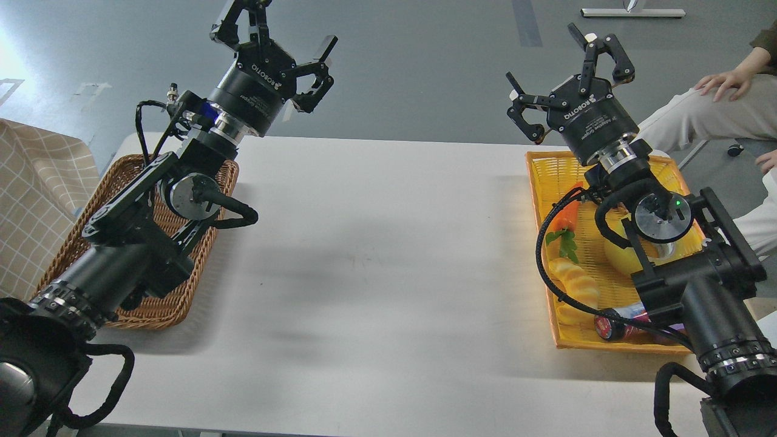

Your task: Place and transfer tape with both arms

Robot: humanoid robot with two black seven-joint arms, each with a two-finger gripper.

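- Left gripper (276, 42) hung high in the upper left of the frame, black fingers splayed wide, holding nothing — likely parked, waiting for a hand-over.
- Right gripper (567, 76) sat upper right, fingers likewise spread and empty, raised above the yellow plastic basket (546, 167).
- The translucent yellow roll of packing tape (622, 252) lay inside that basket at right, mostly hidden behind the right arm's wrist joint.
- Beside it: an orange toy carrot (564, 224), a twisted yellow bread toy (576, 282), a red-capped bottle (613, 325).
- The brown wicker basket (200, 261) at left, under the left arm, looked like the destination.
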